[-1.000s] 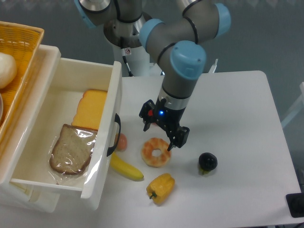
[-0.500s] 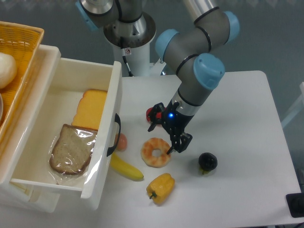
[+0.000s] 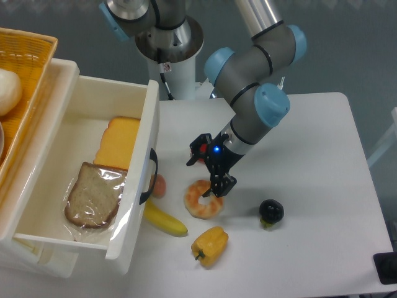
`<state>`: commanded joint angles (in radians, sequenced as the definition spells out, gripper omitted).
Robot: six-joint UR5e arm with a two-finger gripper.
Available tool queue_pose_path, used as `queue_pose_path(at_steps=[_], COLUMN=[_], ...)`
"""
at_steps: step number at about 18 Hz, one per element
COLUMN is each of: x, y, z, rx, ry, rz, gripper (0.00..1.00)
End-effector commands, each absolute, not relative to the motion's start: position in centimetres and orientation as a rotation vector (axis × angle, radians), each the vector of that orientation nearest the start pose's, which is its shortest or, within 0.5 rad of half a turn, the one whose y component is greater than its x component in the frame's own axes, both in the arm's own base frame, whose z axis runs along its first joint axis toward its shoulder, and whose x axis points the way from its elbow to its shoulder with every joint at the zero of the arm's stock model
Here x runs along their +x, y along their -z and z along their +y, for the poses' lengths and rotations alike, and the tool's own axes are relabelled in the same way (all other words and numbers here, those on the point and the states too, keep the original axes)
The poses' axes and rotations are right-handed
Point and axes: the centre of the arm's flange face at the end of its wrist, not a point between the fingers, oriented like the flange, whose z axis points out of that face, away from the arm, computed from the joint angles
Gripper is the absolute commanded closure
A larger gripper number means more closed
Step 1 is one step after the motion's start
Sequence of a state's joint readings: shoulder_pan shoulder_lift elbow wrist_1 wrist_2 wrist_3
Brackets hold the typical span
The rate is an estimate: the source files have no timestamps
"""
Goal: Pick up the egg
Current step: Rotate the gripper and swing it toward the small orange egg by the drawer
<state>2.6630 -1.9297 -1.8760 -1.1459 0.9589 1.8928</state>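
Hovering pincer [image 3: 206, 171] apart above doughnut [image 3: 203, 199] | egg [image 3: 159, 185] beside drawer [image 3: 144, 124]

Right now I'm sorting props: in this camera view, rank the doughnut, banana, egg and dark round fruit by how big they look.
1. Banana, partly hidden by the drawer
2. Doughnut, close behind
3. Dark round fruit
4. Egg, though the drawer handle covers part of it

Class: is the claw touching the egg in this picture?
Apart. The fixed camera shows the claw above the doughnut, with bare table between it and the egg beside the drawer front.
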Motion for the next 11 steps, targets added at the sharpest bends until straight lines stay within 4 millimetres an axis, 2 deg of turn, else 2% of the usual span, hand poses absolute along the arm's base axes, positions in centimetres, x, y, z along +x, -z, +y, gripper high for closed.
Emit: queue_pose_path(at_steps=[5,8,11], x=[-37.9,-37.5,-37.0], y=[-20.9,-21.0,-20.5], z=[41.6,42.0,42.4], rx=[-2.347,-2.312,-2.312], ry=[0.442,0.504,0.529], rz=[0.844,0.716,0.707], gripper=[0.00,0.00,0.00])
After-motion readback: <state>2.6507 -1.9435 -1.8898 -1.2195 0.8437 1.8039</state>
